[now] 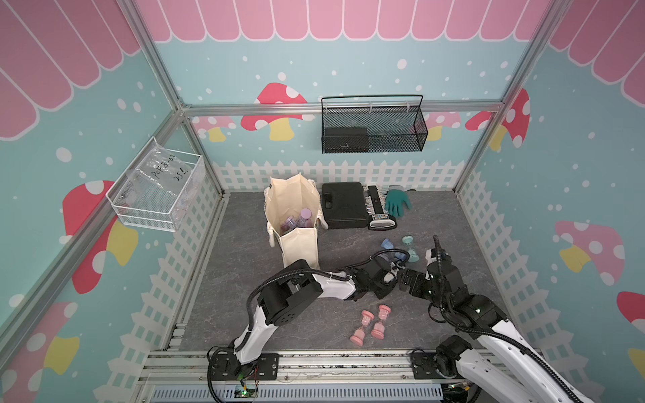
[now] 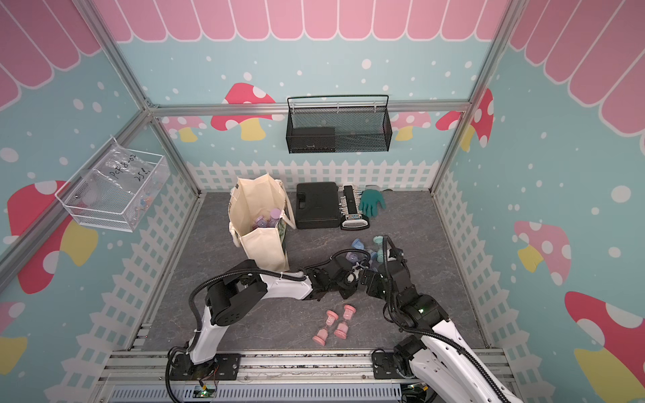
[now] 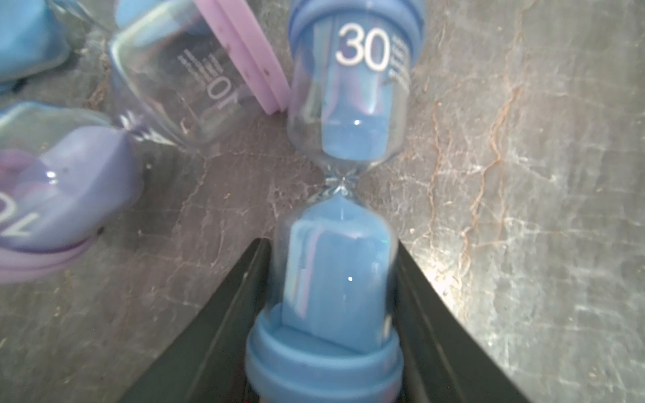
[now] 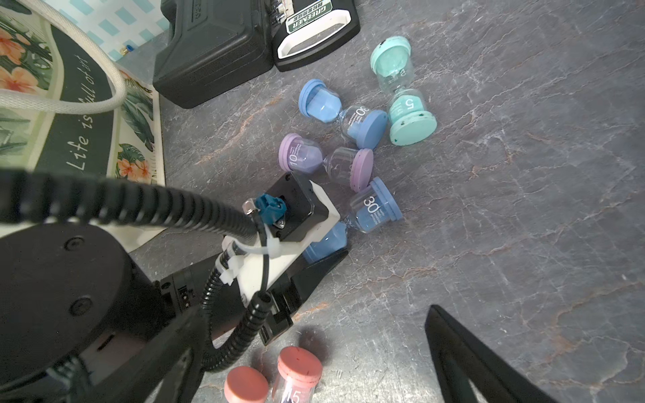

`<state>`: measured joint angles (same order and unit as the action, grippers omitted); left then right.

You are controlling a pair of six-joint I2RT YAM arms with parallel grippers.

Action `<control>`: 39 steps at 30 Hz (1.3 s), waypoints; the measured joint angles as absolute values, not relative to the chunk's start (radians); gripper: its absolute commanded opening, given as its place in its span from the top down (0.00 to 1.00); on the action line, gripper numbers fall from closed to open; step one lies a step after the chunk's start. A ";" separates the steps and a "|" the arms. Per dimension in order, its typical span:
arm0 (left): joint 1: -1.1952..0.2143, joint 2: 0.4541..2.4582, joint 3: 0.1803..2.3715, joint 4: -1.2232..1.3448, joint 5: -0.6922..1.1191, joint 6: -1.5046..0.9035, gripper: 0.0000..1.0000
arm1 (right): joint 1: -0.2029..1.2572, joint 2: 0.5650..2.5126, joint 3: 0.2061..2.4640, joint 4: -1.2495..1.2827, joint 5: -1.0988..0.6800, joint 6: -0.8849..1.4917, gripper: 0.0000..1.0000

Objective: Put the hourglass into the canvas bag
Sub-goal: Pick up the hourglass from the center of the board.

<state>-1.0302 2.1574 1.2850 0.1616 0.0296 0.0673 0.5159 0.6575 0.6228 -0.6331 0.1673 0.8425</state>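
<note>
Pastel mushroom-print walls (image 1: 349, 69) close in a grey marbled worktop (image 1: 244, 314), where the canvas bag (image 1: 300, 251) stands open-mouthed, well apart from the blue hourglass (image 3: 340, 216) lying on its side among others. Trouble would likely start at the grip: the left claw (image 3: 331, 244) is pinched on one smooth glass bulb near an end cap, so the piece may slip or swing when lifted, or drag the purple hourglass (image 3: 195, 87) just beside its far cap. The right claw (image 4: 321, 308) hangs spread wide and empty close by, near enough to the left arm (image 1: 331, 286) to risk a bump.
</note>
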 measured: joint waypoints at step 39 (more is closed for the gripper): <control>-0.951 1.527 1.011 0.070 -0.102 -0.162 0.76 | 0.516 0.652 0.714 -0.344 0.023 0.577 0.00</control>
